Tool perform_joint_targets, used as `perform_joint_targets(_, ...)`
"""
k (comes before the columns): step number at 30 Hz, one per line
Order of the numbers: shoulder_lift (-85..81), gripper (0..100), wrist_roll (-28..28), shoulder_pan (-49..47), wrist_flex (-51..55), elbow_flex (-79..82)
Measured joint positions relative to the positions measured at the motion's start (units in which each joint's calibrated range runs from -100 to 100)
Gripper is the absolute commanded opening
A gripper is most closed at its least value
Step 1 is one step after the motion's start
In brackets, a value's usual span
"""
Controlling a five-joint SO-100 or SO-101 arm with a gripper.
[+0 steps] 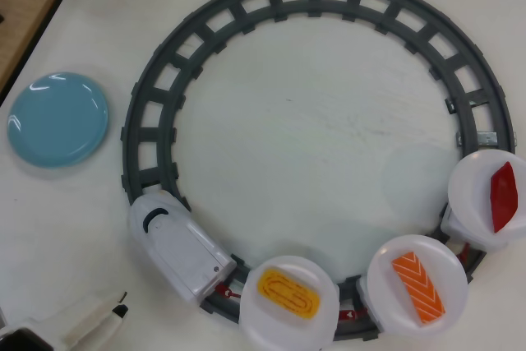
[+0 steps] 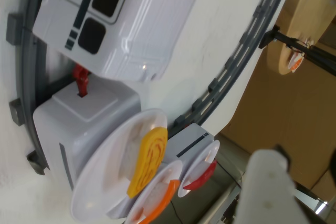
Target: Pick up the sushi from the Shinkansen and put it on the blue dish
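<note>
Counts, overhead view: 1 Shinkansen (image 1: 179,246) engine, near left on the track. 3 round white plates behind it: near one (image 1: 289,302), next (image 1: 417,285), far right one (image 1: 491,199). 3 sushi pcs, 1 per plate: 1 yellow egg (image 1: 288,293), 1 orange salmon sushi (image 1: 417,287), 1 red pc (image 1: 502,196). 1 blue dish (image 1: 57,118), far left on desk. 1 grey ring track (image 1: 214,7). 1 tool (image 1: 115,311), near left corner

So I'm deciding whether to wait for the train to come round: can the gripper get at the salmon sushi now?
Probably yes, from above: the sushi lies uncovered on its white plate. But the gripper is beyond the Shinkansen and the egg piece, so it must cross them.
</note>
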Motion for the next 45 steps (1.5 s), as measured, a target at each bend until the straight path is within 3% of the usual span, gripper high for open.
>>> perform_joint_targets(2,-0.8,10,-0.2,-0.3,-0.8,0.4)
perform_joint_targets(5,-4.2,10,-0.3,-8.3,-1.8,0.5)
perform_joint_targets(10,-4.5,10,-0.3,-10.5,-2.0,0.6)
perform_joint_targets(45,-4.0,10,-0.3,-11.0,-2.4,1.4)
